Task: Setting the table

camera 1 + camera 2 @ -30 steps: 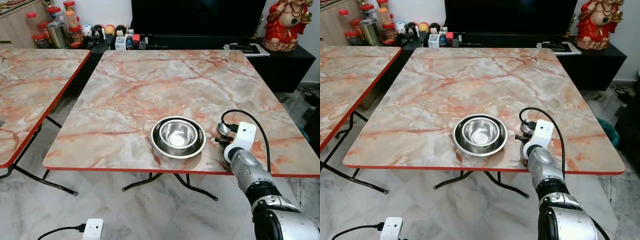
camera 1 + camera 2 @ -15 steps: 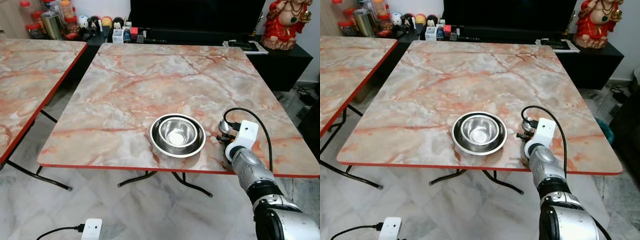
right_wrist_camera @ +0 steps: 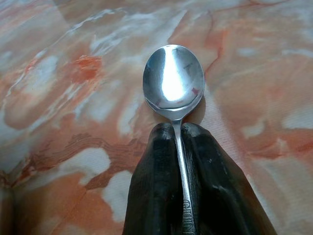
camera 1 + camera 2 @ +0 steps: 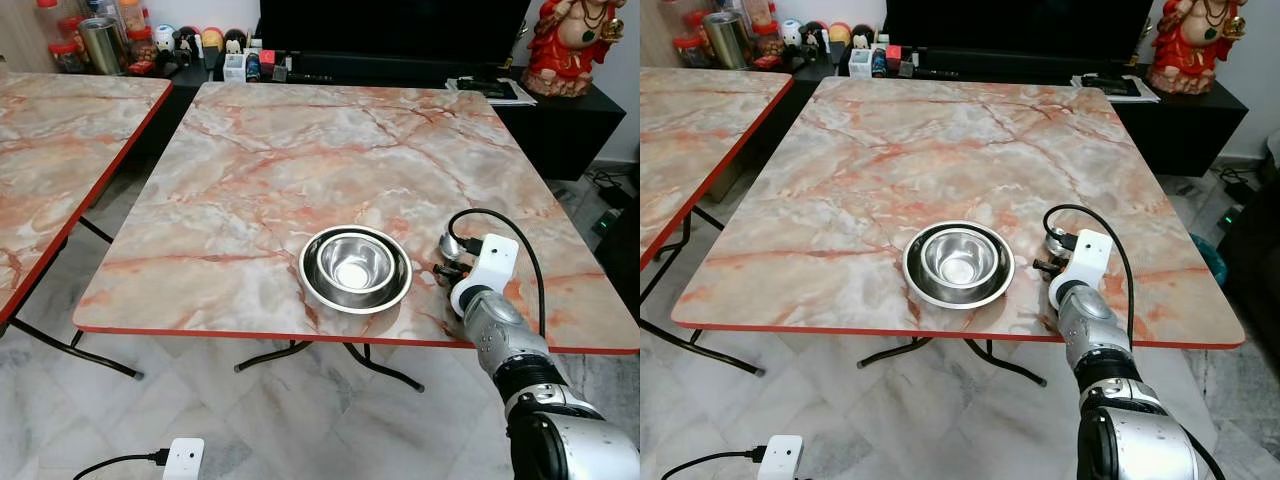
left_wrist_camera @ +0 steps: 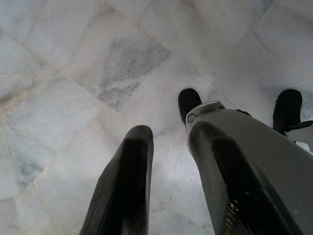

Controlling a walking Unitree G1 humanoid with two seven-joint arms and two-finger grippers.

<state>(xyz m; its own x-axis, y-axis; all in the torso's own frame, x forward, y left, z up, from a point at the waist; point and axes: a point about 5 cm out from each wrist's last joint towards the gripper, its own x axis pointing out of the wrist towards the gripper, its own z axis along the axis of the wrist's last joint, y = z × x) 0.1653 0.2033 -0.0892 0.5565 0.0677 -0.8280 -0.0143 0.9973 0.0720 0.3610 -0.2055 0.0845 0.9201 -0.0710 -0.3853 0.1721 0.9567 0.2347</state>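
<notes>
Two steel bowls [image 4: 355,270], a small one nested in a larger one, stand near the front edge of the marble table [image 4: 300,150]. Just right of them my right gripper [image 3: 178,129] is shut on the handle of a steel spoon [image 3: 173,78]. The spoon's bowl [image 4: 449,246] sticks out past the fingertips, low over the tabletop, and a black cable loops over the white wrist housing [image 4: 492,260]. My left gripper [image 5: 171,134] hangs open over the marble floor with nothing between its fingers.
A second marble table [image 4: 60,150] stands to the left across a narrow gap. A black TV cabinet [image 4: 400,70] with jars [image 4: 100,40] and a red statue [image 4: 570,45] lines the back. The white housing on my left wrist hangs over the floor.
The camera has shifted a little, so the whole scene sits slightly differently. My right gripper keeps the spoon at about the same spot beside the bowls.
</notes>
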